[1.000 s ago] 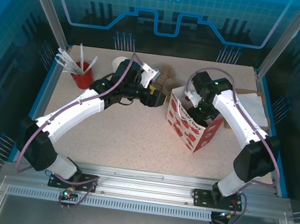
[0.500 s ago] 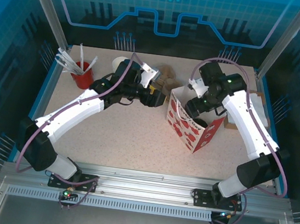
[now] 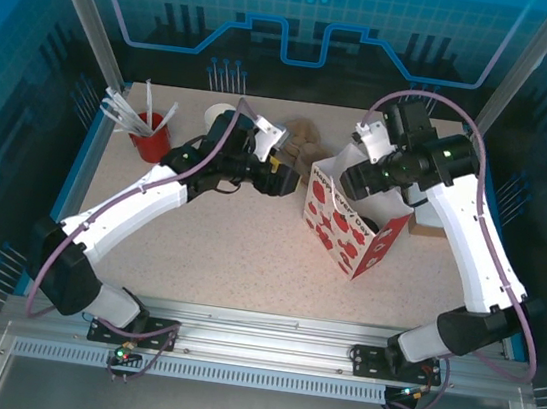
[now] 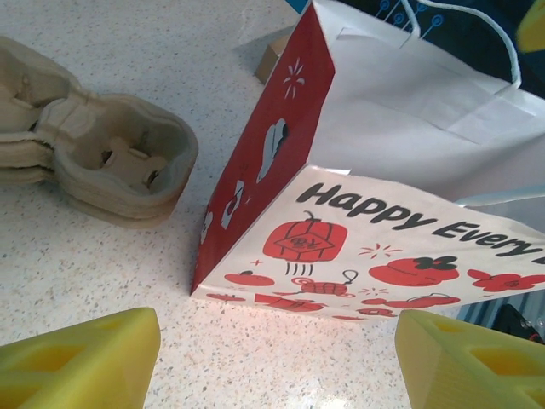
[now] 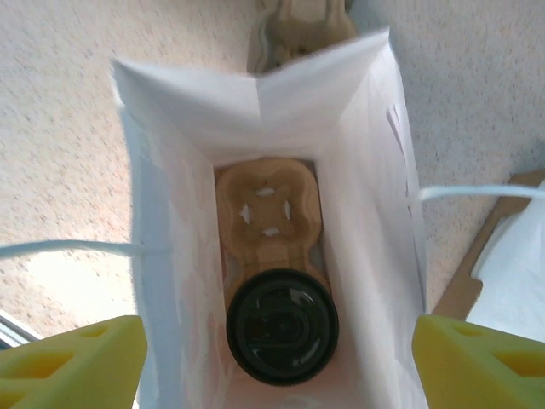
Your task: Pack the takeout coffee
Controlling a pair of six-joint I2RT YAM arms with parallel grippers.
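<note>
Right arm has lifted up and back out of the bag since a second ago, and the left arm hasn't budged; from above, the right gripper hangs over the bag's open mouth and the left gripper sits just beside its left side. Left wrist cam: jaws spread wide, holding nothing; bag upright, spare cardboard carriers nearby. Right wrist cam: jaws wide and empty too; the coffee cup sits upright in a carrier at the bag's bottom. We'd guess it's light with squashy walls, and its lid could pop off; we'd grab the cup wall under the lid, gently.
</note>
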